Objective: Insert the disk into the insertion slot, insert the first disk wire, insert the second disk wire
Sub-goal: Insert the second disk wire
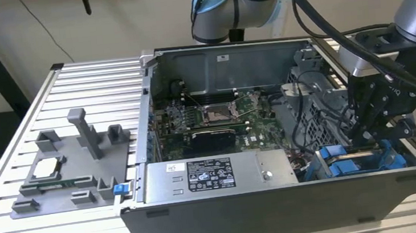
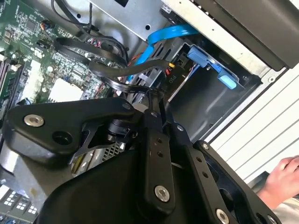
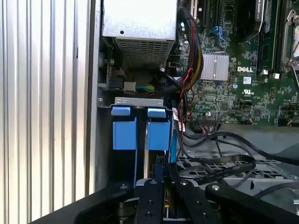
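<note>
A: Where is the pincer (image 1: 368,142) working right now?

B: It is reaching down into the open computer case (image 1: 226,220), at the corner on the exterior view's right, directly over the blue fittings of the insertion slot (image 1: 358,162).

A: And the disk?

B: In the first wrist view two blue carrier tabs (image 3: 140,128) are sitting side by side in the grey bay; I am taking the disk to be seated there, though its silver body is hidden.

A: Are the fingers gripping anything?

B: I cannot tell. In both wrist views the black tips are showing beyond the linkage, close together.

A: How would these parts handle?

B: I am judging the disk as rigid, fairly dense and shock-sensitive, best held by its plastic carrier edges rather than its flat faces. The blue flat cable (image 2: 163,39) and the black cables (image 3: 219,163) are looking limp and springy, so holding at the stiff plug end would be giving the most control.

A: Anything else nearby?

B: A person's hand (image 2: 280,179) is resting outside the case.
</note>
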Robot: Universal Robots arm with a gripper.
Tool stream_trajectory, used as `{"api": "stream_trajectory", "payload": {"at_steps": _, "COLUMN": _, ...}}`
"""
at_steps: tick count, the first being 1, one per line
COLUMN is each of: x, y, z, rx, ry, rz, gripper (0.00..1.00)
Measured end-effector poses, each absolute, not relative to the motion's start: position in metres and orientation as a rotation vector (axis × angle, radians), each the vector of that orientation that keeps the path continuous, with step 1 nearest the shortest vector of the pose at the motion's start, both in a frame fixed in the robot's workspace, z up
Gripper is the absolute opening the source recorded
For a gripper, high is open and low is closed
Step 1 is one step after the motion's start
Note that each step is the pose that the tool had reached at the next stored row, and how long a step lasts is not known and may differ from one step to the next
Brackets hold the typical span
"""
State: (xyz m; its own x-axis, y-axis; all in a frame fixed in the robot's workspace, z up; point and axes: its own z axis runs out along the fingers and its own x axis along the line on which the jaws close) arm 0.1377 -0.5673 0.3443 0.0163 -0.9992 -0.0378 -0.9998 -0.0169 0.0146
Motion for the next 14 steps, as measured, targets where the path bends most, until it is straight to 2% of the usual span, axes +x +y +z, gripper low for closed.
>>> {"api": "stream_trajectory", "payload": {"at_steps": 14, "x": 0.1386, "y": -0.5673, "z": 0.338, "rx": -2.191, "ry": 2.228, "rz": 0.058, "gripper": 0.0}}
